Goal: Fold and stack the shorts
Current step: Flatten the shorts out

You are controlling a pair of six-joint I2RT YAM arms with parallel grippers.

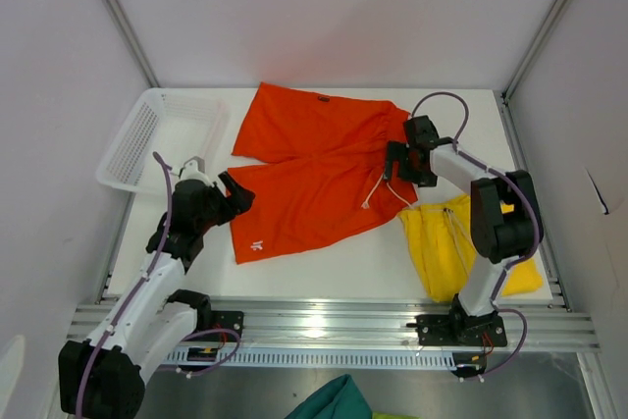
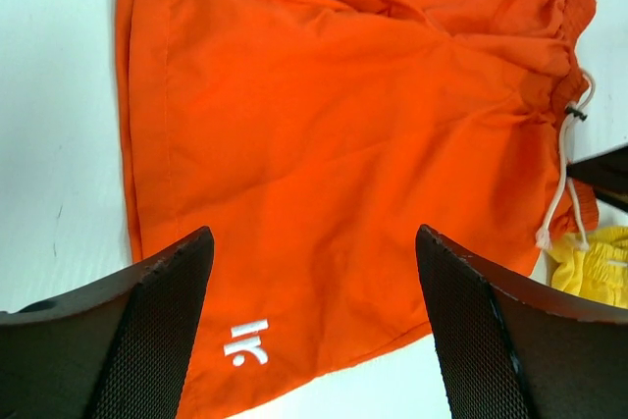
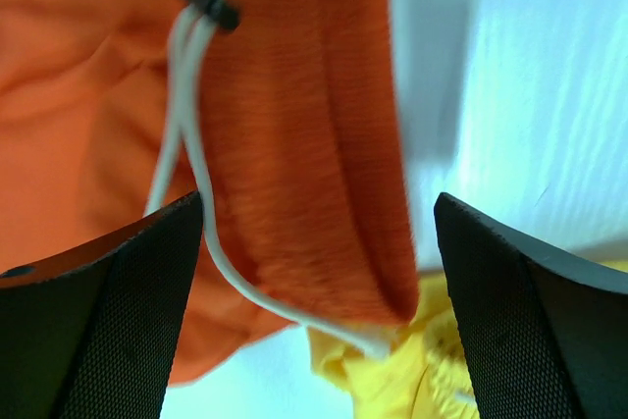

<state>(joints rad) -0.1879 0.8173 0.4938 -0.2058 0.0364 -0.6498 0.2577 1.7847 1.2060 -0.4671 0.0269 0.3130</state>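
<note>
The orange-red shorts lie spread flat in the middle of the table, waistband to the right, a white logo near the front left hem. The yellow shorts lie crumpled at the front right. My left gripper is open high above the left leg hem. My right gripper is open over the orange waistband, whose white drawstring hangs down; yellow fabric shows below.
A white plastic basket stands at the back left. White walls enclose the table on three sides. A teal-green cloth lies below the front rail.
</note>
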